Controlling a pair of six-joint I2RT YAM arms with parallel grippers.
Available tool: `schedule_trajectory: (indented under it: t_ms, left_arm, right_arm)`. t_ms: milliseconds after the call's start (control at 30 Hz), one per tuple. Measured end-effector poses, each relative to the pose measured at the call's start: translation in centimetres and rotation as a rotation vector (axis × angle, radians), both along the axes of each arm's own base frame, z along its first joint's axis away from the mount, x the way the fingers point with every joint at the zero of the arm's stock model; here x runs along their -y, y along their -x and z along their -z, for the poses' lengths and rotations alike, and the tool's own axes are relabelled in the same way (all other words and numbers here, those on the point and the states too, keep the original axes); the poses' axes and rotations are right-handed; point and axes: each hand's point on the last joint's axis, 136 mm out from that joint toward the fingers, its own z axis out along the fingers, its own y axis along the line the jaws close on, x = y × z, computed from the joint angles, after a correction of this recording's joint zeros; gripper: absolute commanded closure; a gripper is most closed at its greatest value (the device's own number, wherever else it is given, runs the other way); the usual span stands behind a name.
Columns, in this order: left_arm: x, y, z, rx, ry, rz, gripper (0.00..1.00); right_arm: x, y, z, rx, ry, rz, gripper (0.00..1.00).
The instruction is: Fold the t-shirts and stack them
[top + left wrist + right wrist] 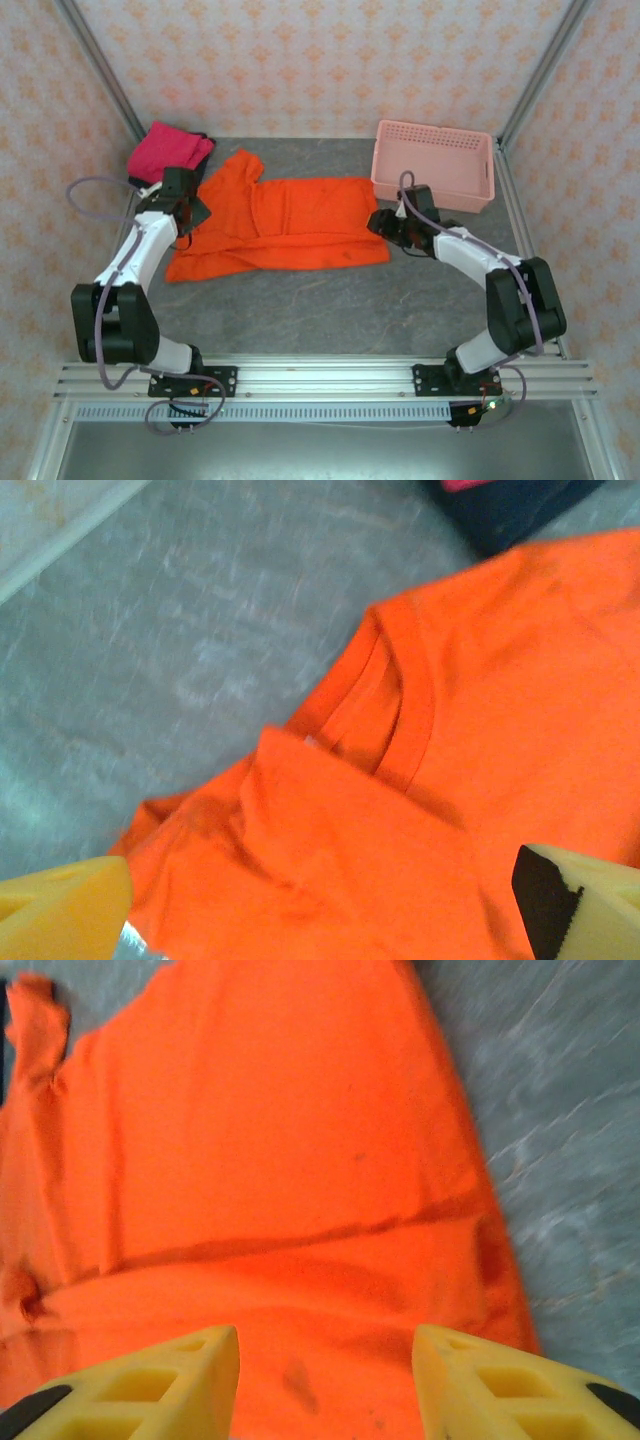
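An orange t-shirt (285, 225) lies spread on the grey table, its near long edge folded over onto itself. My left gripper (192, 212) hovers open over its collar end; the left wrist view shows the collar (415, 710) and a folded flap between the wide-apart fingers of my left gripper (325, 900). At the hem end of the shirt my right gripper (385, 222) is open, and between the fingers of that gripper (325, 1345) the cloth (270, 1130) lies flat. A magenta t-shirt (168, 150) sits folded at the back left on a dark navy one (510, 510).
A pink lattice basket (436, 128) stands at the back right, just behind my right arm. Metal posts and papered walls close in the table on three sides. An aluminium rail (320, 375) runs along the near edge. Bare grey table (330, 310) lies in front of the shirt.
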Motion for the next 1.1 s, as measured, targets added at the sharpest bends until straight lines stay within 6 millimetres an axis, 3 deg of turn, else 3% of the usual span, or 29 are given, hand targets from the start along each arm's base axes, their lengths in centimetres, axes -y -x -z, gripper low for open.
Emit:
schedule_trajectory:
  t_ms: [167,267,467,700,867,1100]
  left_arm:
    - [1.2,4.4,4.2,-0.090,0.061,0.013,0.25]
    - [2.0,5.0,6.1,-0.130,0.108,0.019,0.32]
    - [2.6,2.9,7.4,-0.124,0.156,0.020,0.31]
    - [2.7,-0.4,8.1,-0.101,0.179,0.020,0.30]
    - [2.6,-2.2,8.4,-0.086,0.181,0.016,0.30]
    - [2.5,-3.5,10.0,-0.110,0.188,-0.001,0.29]
  right_arm:
    - [-4.7,1.4,2.7,-0.052,-0.023,-0.096,0.54]
    - [-6.2,1.3,4.6,-0.093,-0.038,-0.115,0.55]
    - [-6.9,0.1,6.3,-0.128,-0.044,-0.105,0.56]
    - [-6.3,-2.5,5.1,-0.096,-0.057,-0.073,0.56]
    - [-6.2,-5.7,3.8,-0.048,-0.059,-0.066,0.55]
    - [-5.5,-7.3,5.6,-0.083,-0.030,-0.060,0.55]
